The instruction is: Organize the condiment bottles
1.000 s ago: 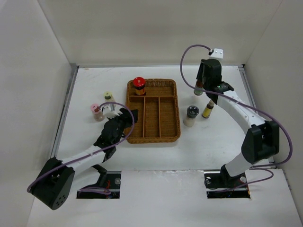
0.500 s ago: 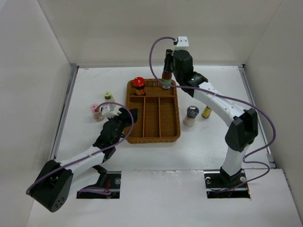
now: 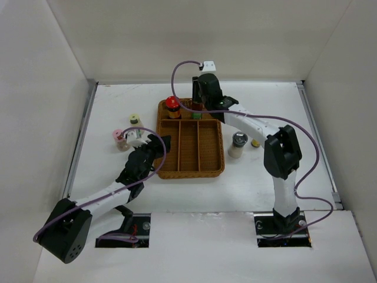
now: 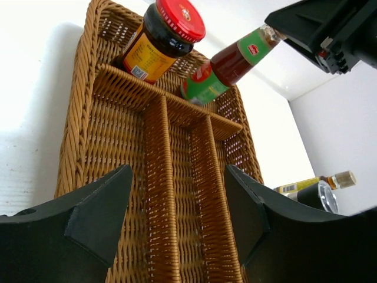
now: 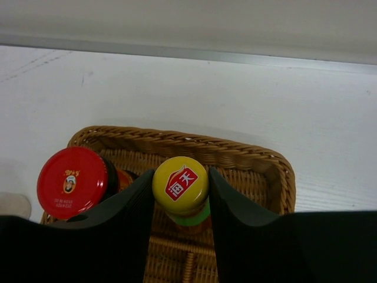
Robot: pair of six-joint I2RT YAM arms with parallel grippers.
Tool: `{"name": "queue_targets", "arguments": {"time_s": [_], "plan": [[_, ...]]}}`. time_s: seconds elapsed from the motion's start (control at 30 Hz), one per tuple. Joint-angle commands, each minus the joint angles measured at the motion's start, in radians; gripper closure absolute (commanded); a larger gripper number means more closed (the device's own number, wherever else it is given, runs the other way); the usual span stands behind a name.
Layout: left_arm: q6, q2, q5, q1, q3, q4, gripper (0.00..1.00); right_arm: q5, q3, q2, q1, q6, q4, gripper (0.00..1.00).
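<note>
Brown wicker divided tray sits mid-frame in the overhead view, on the white counter. A dark glass jar with a red cap stands in the tray's long top compartment, toward the upper left corner.

Just to the right of that jar, the right hand is clamped on the neck of a slim bottle with an orange-yellow cap, a green label and dark red sauce. This bottle leans, with its base down in the same top compartment, close beside the jar. Whether it rests on the wicker floor is hard to tell.

The left hand is spread wide with nothing between its fingers, raised above the tray's left rim.

To the left of the tray, a small bottle with a pale green cap stands on the counter. A small bottle with a pink cap stands just below it in the frame.

To the right of the tray is a squat jar with a silver-grey cap. Near it on the right is a yellow-capped bottle, partly hidden by the right arm.
</note>
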Motion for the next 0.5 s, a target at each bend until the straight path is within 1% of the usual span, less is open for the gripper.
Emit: {"name": "queue_targets", "arguments": {"time_s": [0.0, 0.47], "plan": [[-0.012, 0.008, 0.006, 0.005, 0.006, 0.061, 0.37, -0.015, 0.056, -0.023, 0.028, 0.043, 0.165, 0.73], [-0.015, 0.019, 0.004, 0.005, 0.008, 0.067, 0.37, -0.019, 0.018, 0.011, 0.054, 0.055, 0.187, 0.71]]}}
